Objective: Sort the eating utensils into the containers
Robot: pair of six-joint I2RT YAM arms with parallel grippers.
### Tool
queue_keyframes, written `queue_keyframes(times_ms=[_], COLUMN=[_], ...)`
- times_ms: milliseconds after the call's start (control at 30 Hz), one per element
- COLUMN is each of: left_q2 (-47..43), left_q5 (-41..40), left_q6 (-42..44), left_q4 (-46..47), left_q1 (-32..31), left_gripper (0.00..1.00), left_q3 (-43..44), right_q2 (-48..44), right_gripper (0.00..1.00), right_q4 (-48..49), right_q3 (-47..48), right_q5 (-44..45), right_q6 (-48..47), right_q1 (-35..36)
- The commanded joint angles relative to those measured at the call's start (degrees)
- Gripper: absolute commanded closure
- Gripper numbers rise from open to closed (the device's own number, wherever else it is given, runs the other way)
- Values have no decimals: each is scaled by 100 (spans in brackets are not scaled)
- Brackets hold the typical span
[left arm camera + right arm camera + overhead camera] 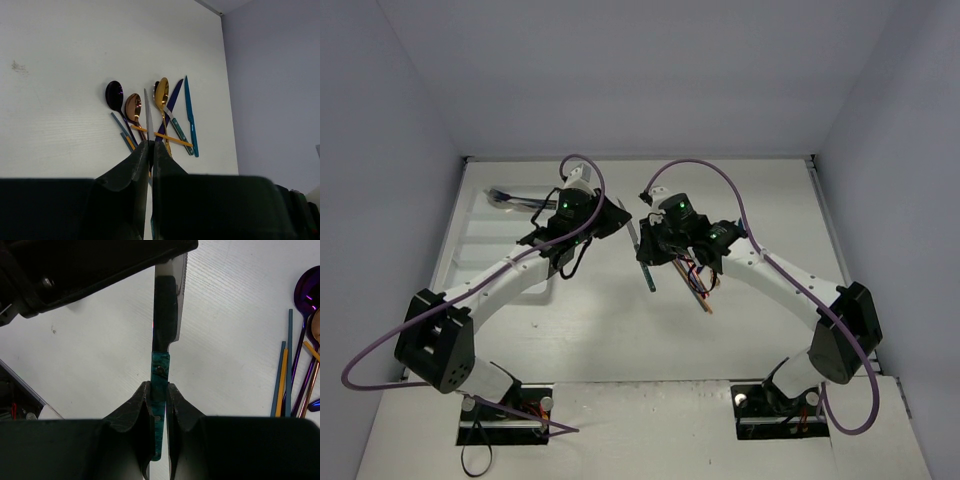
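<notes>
Two grippers on one utensil. Clamped narrow around the teal handle of a serrated knife (167, 310): the right gripper (159, 387). Pinched tight on that knife's silver blade, seen edge-on from the left wrist: the left gripper (150, 145). Held over the middle of the table (620, 330), handle end toward the bases, blade end away.

Counted in the loose heap on the table, under the right arm's wrist:
- Three spoons: a purple spoon (114, 95), a copper spoon (133, 107) and a gold spoon (161, 93), bowls side by side.
- Three knives: a purple-blue knife (174, 95), a teal knife (189, 107) and a short teal-handled knife (179, 132) between those two.
- Several thin handles (119, 122) in gold and blue, crossed under the rest; exact number unclear.

One white tray (460, 245) at the far left of the table, well apart from the heap. A few dark utensils at its far end, count unclear.

Two arms, both reaching forward from the near edge and bent inward. Left arm angled up and right, right arm up and left, wrists nearly meeting at the knife.
</notes>
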Motion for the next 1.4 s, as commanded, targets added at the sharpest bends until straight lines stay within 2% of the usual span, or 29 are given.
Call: queue_keyframes(times_ms=[0,67,100,200,267,400,600,800,933,1100,1267,1367], left_q2=[-28,-36,-51,-155,-235,-409,-429,-9,585,1169,1529,1639], left_q5=[43,53,46,76,127,248,22,-525,-535,-686,-639,-553], left_q6=[10,-34,-59,-162,-234,-378,-512,-691,-780,-764,-738,-758], left_q4=[535,628,664,807,883,1116,1350,1851,2134,2281,2468,2530], left_q1=[77,160,230,627,966,1895,3561,4537,4843,4904,4897,4894], left_gripper=[100,100,100,100,100,100,100,100,100,100,91,80], left_q3=[368,308,261,45,-100,-394,-604,-555,-345,-141,-148,-226], right_q2=[-45,-35,-43,-95,-171,-330,-662,-939,-1068,-1039,-1012,-1002], right_gripper=[100,98,91,62,51,42,40,40,40,40,40,40], right_q4=[278,278,276,261,252,242,214,171,105,4,-29,-31], right_q3=[166,152,144,114,71,-87,-415,-791,-947,-1027,-1089,-1111], right_q5=[-105,-77,-41,120,226,266,241,38,138,178,158,154], right_q6=[-12,-13,-13,-5,23,57,57,27,-53,-106,-168,-173], right_q1=[73,65,63,41,-1,-160,-586,-1203,-1364,-1514,-1610,-1641])
